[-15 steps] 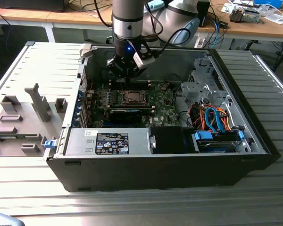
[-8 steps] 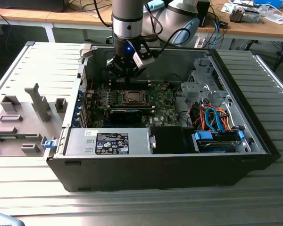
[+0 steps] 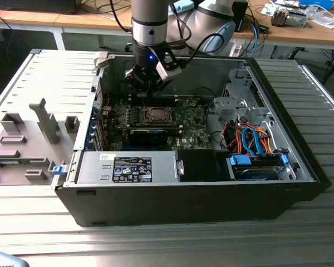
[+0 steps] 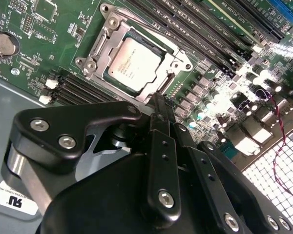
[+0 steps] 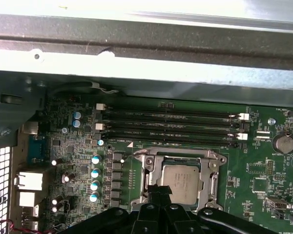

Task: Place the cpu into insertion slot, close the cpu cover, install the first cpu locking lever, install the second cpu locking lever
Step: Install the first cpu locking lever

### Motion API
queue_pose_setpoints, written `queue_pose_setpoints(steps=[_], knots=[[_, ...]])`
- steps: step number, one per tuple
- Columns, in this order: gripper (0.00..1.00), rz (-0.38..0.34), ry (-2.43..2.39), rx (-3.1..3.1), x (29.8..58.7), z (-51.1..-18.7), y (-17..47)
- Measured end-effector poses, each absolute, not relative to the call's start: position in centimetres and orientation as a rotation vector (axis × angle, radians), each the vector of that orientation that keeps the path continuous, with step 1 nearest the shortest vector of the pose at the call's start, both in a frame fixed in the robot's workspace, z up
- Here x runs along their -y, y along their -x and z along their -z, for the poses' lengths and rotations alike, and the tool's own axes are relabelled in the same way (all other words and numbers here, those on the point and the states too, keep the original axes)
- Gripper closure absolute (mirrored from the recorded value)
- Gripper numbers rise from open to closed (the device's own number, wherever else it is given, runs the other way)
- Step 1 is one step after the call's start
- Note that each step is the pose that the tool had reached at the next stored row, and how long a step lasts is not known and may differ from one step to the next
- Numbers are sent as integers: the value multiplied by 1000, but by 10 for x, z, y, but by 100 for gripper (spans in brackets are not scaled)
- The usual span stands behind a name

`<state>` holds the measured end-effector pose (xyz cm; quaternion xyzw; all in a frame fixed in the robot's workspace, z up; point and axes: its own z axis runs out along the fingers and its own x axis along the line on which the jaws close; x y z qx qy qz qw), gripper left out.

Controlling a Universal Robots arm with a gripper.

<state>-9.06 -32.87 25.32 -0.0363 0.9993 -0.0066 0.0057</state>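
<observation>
Black gripper point(image 4: 158, 105) jaws clenched empty, just over cpu point(image 4: 134, 63) seated under cover point(image 4: 100, 48), memory slots point(image 5: 171, 126) beside.

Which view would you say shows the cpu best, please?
The second wrist view: the cpu sits large and unblocked in its socket. In the first wrist view the claw overlaps its edge; in the exterior view it is tiny.
</observation>
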Motion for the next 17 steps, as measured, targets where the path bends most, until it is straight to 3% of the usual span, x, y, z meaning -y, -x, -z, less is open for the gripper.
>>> queue_pose_setpoints(steps=[17], knots=[[89,21,114,-3128,329,-253,95]])
